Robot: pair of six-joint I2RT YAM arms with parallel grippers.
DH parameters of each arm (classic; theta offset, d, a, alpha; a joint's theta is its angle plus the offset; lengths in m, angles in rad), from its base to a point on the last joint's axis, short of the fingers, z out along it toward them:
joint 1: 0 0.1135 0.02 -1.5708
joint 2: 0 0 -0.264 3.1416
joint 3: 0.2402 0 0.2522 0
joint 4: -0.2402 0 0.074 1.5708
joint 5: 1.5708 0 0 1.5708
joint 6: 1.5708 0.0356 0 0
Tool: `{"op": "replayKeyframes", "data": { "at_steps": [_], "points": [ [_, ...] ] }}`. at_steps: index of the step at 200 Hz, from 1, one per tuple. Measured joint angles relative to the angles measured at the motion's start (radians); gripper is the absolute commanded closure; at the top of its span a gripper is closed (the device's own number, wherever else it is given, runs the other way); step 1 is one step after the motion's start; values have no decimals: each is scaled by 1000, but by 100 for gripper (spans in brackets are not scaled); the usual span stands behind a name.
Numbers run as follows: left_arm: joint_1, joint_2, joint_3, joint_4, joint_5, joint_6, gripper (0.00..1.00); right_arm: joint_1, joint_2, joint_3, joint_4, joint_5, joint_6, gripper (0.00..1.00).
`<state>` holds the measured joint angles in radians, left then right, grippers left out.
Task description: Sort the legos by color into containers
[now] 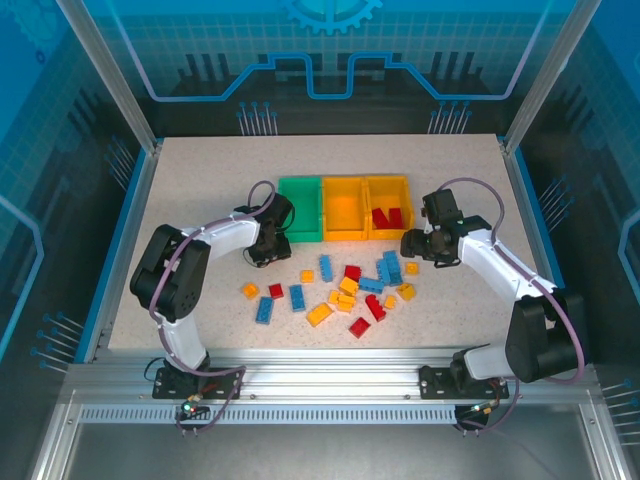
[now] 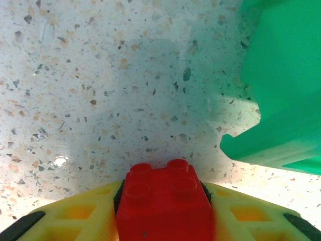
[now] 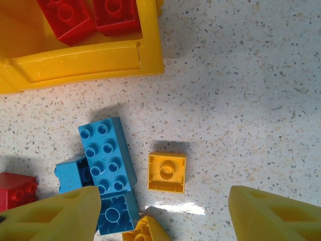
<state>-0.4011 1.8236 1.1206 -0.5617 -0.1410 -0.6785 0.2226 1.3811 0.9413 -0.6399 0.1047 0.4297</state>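
Note:
My left gripper (image 2: 163,195) is shut on a red lego (image 2: 163,211), studs facing away, low over the table just left of the green container (image 2: 286,100). From above, that gripper (image 1: 268,250) sits at the green bin's (image 1: 300,210) front left corner. My right gripper (image 3: 164,196) is open over an upside-down yellow lego (image 3: 166,172), next to a long blue lego (image 3: 106,155). The right yellow container (image 3: 85,63) holds two red legos (image 3: 67,20). From above, the right gripper (image 1: 415,245) hovers at the pile's right end.
The middle yellow bin (image 1: 344,208) stands between the green one and the right bin (image 1: 390,205). Several red, blue and yellow legos (image 1: 345,292) lie scattered in front of the bins. Another red brick (image 3: 15,188) lies left of the blue ones. Blue rails edge the table.

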Motion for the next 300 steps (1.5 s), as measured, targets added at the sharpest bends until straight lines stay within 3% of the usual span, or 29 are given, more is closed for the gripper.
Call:
{"op": "replayKeyframes", "data": {
  "at_steps": [39,91,131,175,237,271,300],
  "points": [
    [0,-5,0,5,5,5,70,-1,0,0,-7,11,-3,30],
    [-50,-96,32,-27,13,34,68,-47,-8,-2,-10,18,-4,30],
    [-171,-90,298,-57,3,113,67,-90,-35,-40,-2,-8,-3,30],
    [-247,139,692,-25,66,210,71,-93,-46,-110,29,-76,-3,30],
    [-283,522,1056,-18,211,263,72,-93,-103,-182,31,-116,0,30],
    [-285,583,1135,-21,246,263,60,-93,-125,-197,30,-114,11,30],
    [-285,584,1140,-22,257,263,39,-93,-124,-213,34,-117,31,31]
  ]
}}
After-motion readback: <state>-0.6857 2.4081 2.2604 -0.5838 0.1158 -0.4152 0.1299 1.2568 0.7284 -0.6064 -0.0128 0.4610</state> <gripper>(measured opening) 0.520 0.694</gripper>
